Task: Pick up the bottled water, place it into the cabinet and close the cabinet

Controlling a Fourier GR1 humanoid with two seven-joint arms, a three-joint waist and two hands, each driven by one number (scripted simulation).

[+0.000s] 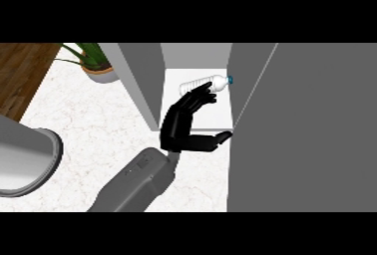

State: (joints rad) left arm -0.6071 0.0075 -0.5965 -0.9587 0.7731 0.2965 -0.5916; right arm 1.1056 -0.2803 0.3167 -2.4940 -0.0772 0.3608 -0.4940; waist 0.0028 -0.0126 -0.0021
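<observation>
Touching bottled water (pixel 203 84), fingertips of open hand (pixel 184 122)

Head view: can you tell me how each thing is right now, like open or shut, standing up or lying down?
Bottled water: lying on its side inside the cabinet, blue cap pointing right.
Cabinet: open, door swung out at the right.
Hand: open, fingers stretched to the bottle, thumb out toward the door; which hand it is cannot be told.
Potted plant: upright on the counter.
Metal pot: standing on the counter at the left edge.
</observation>
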